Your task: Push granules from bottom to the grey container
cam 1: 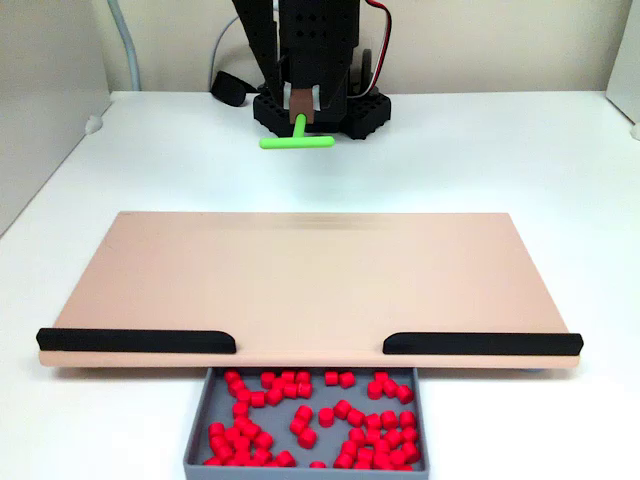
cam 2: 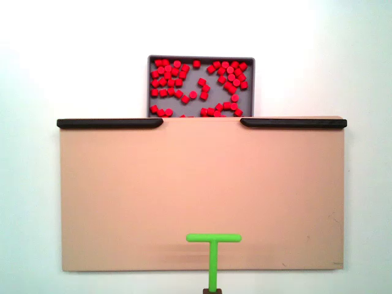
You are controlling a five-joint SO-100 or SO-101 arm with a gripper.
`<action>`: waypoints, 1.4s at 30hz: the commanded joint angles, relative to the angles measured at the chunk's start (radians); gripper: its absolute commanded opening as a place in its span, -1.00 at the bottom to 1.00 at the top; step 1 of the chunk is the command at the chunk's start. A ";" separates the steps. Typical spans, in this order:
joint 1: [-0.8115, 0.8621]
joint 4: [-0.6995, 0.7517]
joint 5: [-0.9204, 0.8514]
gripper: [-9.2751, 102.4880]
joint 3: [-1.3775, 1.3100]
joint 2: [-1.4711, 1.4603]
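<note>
A black robot arm is standing at the 12 o'clock edge of a white table [cam 1: 520,170] in a fixed view, its gripper [cam 1: 300,112] closed around the stem of a green T-shaped tool [cam 1: 297,139], crossbar pointing toward the camera. A tan board [cam 1: 300,280] is lying across the middle, bare of pellets, with two black strips [cam 1: 135,341] running along its 6 o'clock edge (a gap is sitting between them). Just past that gap, the grey container [cam 1: 196,425] is holding the red granules [cam 1: 310,415], scattered loosely across its floor. In another fixed view, the tool [cam 2: 213,251] is hovering over the board at 6 o'clock, while the container [cam 2: 149,79] is sitting at 12 o'clock, granules [cam 2: 199,86] inside.
</note>
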 commanded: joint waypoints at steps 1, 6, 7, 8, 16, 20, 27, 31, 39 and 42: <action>-0.021 -0.006 0.009 -0.84 -0.009 0.017; -0.029 -0.006 -0.008 -0.84 -0.008 0.000; -0.029 -0.006 -0.009 -0.84 -0.008 -0.008; -0.025 -0.006 -0.018 -0.84 -0.009 -0.014; -0.032 -0.006 -0.006 -0.83 -0.008 -0.011; -0.040 -0.006 -0.005 -0.83 -0.008 0.002; -0.054 -0.006 0.003 -0.83 -0.008 -0.008; -0.055 -0.006 0.002 -0.83 -0.008 -0.017; -0.043 -0.006 -0.029 -0.83 -0.008 -0.018; -0.038 -0.006 -0.043 -0.83 -0.008 -0.032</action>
